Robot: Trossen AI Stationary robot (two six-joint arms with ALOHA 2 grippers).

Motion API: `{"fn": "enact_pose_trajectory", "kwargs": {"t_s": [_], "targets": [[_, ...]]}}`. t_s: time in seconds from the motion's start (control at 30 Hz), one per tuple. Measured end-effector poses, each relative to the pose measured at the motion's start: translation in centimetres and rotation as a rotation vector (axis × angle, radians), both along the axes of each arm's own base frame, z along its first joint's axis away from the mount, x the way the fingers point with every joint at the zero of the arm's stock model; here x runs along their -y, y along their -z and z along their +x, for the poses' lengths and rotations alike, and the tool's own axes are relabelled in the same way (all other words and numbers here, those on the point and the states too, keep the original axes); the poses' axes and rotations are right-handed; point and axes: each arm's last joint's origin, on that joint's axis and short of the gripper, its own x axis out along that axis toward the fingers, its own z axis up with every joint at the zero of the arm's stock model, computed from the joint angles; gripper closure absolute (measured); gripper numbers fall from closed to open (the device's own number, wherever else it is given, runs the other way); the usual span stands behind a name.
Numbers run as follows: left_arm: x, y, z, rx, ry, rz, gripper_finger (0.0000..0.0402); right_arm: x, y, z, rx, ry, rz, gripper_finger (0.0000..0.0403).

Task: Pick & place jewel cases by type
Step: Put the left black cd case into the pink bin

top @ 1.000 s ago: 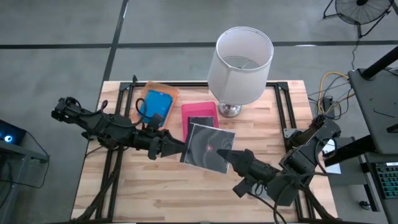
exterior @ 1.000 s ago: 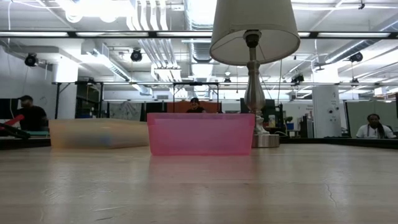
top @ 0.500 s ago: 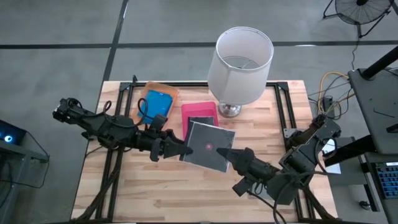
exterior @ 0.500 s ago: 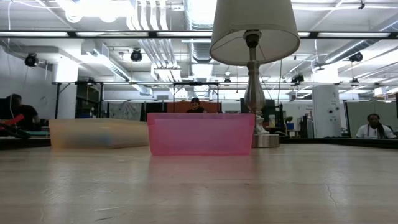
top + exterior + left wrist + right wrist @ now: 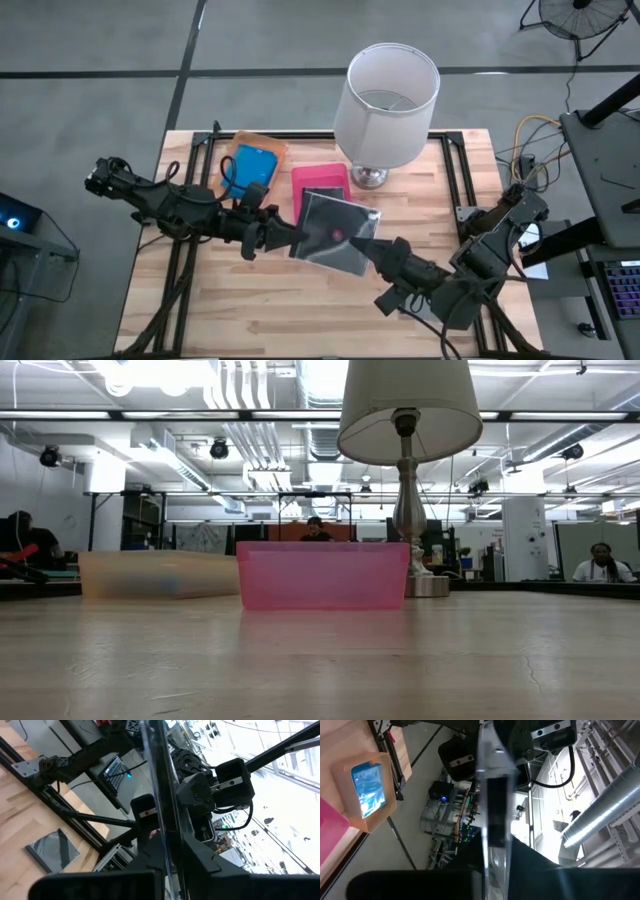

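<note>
Your left hand (image 5: 290, 238) and right hand (image 5: 372, 250) are both clamping one grey jewel case (image 5: 335, 232), hanging above the worktop (image 5: 250, 300), at six o'clock from the pink tray (image 5: 320, 180). Pulling unevenly risks cracking it.

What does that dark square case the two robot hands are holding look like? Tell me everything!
The dark square case is a thin, flat, grey-clear plastic case with a shiny face. It hangs tilted in the air above the wooden table, in front of the pink tray. The left gripper pinches one edge and the right gripper the opposite edge.
</note>
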Motion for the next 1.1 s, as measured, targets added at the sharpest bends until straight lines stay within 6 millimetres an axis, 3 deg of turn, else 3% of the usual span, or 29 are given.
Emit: {"fn": "enact_pose_trajectory", "kwargs": {"t_s": [0.3,0.63,0.83,1.1], "targets": [[-0.1,-0.1,0.0,0.018,-0.005,0.034,0.0387,-0.1,-0.8,-0.3,0.041,-0.009,0.059,0.0302],[-0.8,-1.5,-1.4,0.102,-0.025,0.086,0.0388,-1.6,-2.9,-3.7,0.151,-0.011,0.177,0.0234],[-1.2,-2.1,-2.4,0.136,-0.036,0.148,0.0388,-1.7,-4.0,-5.7,0.246,0.028,0.287,0.0221],[-1.4,-2.6,-3.2,0.176,-0.045,0.288,0.0388,-0.3,-5.2,-7.1,0.569,0.201,0.659,0.0230]]}}
